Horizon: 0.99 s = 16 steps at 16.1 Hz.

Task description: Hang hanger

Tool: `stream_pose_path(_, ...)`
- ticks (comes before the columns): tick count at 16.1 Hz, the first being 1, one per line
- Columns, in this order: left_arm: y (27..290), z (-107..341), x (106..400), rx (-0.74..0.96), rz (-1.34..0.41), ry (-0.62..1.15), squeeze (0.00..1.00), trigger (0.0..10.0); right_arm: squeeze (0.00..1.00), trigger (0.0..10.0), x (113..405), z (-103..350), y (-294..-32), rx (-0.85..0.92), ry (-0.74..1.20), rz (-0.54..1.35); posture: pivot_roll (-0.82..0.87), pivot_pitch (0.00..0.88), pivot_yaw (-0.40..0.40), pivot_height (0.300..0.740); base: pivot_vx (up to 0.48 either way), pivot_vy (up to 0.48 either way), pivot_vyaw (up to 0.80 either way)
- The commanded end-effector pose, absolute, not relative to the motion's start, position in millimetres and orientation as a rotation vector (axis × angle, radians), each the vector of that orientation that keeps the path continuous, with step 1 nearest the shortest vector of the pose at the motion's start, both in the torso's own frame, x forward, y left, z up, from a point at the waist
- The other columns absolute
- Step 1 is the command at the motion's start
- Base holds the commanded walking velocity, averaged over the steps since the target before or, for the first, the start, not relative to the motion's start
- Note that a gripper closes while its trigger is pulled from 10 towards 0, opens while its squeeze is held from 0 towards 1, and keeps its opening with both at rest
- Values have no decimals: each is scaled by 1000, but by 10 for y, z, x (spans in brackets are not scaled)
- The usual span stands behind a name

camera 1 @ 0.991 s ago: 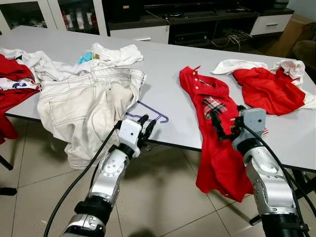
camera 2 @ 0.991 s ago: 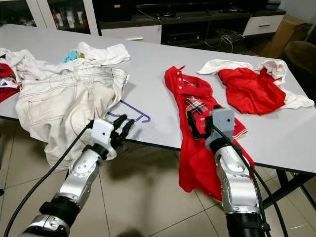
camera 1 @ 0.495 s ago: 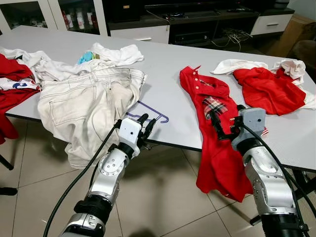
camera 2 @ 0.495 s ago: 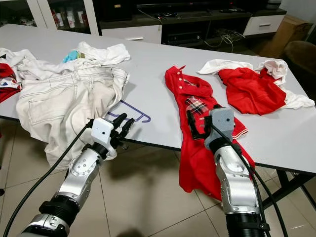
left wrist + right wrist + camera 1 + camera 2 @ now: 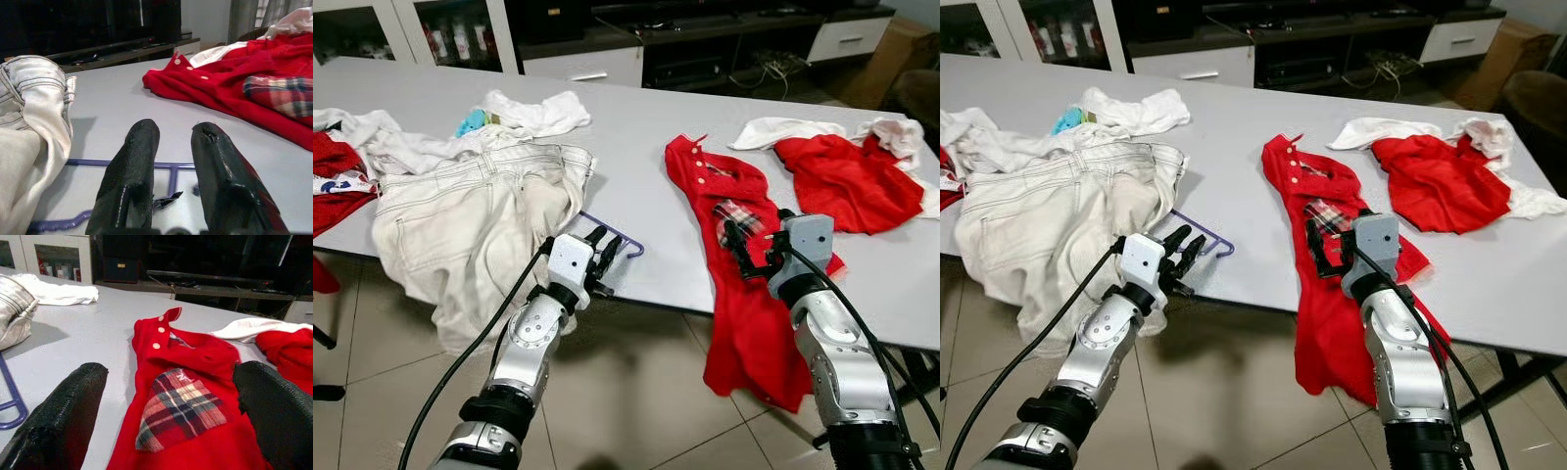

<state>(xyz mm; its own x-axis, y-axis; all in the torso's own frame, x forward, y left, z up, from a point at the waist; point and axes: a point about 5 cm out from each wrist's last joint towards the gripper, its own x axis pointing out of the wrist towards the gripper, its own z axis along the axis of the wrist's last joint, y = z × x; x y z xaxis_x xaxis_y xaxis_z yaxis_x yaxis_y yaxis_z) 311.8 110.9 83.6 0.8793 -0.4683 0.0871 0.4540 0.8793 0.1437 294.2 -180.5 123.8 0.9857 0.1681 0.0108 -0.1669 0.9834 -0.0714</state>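
Note:
A purple hanger [image 5: 625, 240] lies flat on the grey table [image 5: 636, 137] near its front edge, one end tucked under pale jeans [image 5: 480, 215]. My left gripper [image 5: 605, 247] is open at the table edge, its fingertips just over the hanger's near bar [image 5: 168, 166]; nothing is held between them. In the left wrist view the two black fingers [image 5: 132, 161] straddle the bar's short upright. My right gripper [image 5: 756, 235] is wide open above a red shirt [image 5: 734, 284] with a plaid chest patch [image 5: 181, 411]. That shirt hangs partly off the table's front edge.
White clothes [image 5: 533, 110] lie behind the jeans, and a red garment [image 5: 333, 171] drapes at the far left. Red and white clothes [image 5: 847, 171] are piled at the right. A dark TV cabinet [image 5: 705, 49] stands behind the table, with tiled floor [image 5: 626, 392] below.
The whole view has shifted slightly. My left gripper has edged forward, so its fingertips now reach over the hanger's near bar. The right arm holds about the same pose.

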Motion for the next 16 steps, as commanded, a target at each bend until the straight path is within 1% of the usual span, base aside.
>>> stream_pose_path(1,1086,844,3138,136,-490,-120,0,10000,0,10000,2972,1261,-1807,-69,-24,164,-82,0,0,740,307,0,0)
stream_pose_path(11,1076,829,3127,133,-481,-121,0,10000,0,10000,2982,1271,-1794,-74,-25,171,-76,0,-10,740,318,0,0)
stream_pose_path(16,1084,818,3117,135,-481,-118,0,10000,0,10000,2982,1265,-1784,-72,-22,173,-75,0,-9,740,480,0,0)
